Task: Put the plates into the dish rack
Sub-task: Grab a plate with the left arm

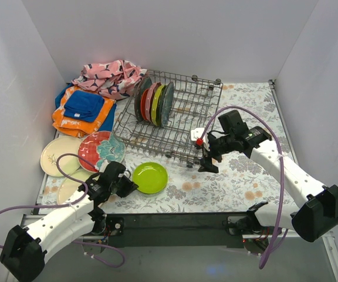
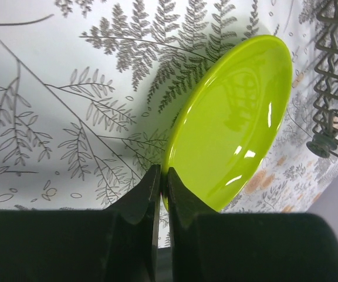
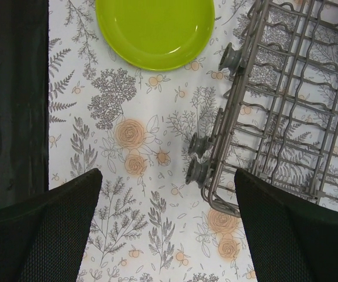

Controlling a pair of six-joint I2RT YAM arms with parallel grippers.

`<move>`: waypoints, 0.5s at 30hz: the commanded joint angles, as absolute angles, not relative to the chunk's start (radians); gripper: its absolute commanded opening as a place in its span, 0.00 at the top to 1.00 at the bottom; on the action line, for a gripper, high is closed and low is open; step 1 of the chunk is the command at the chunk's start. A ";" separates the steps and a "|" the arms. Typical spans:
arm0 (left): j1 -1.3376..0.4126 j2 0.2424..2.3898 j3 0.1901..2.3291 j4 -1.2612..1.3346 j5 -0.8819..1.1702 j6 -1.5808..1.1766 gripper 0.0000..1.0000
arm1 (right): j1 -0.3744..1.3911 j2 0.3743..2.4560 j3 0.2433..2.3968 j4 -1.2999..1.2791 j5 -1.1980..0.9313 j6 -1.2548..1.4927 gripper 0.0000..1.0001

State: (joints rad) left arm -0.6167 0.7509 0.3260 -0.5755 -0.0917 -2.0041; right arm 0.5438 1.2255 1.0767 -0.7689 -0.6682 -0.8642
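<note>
Lime green plate (image 2: 233, 129): rim pinched in left end effector (image 2: 162, 173); right end effector (image 3: 166, 182) spread wide.

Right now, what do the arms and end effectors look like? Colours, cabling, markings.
Left arm and right arm: white shells, black joints and bases. A purple cable loops along each. Left end effector and right end effector: black, two flat tapered fingers; the right's look finely textured. Small red tab on the white part at the right wrist.
</note>
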 commanded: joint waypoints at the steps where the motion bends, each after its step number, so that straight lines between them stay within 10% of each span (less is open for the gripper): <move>1: -0.612 0.716 0.287 -0.470 -0.006 -1.951 1.00 | 0.561 1.209 1.058 -0.782 -0.710 -0.871 0.02; 15: -0.612 0.699 0.248 -0.282 0.164 -1.778 1.00 | 0.561 1.204 0.997 -0.775 -0.762 -0.810 0.02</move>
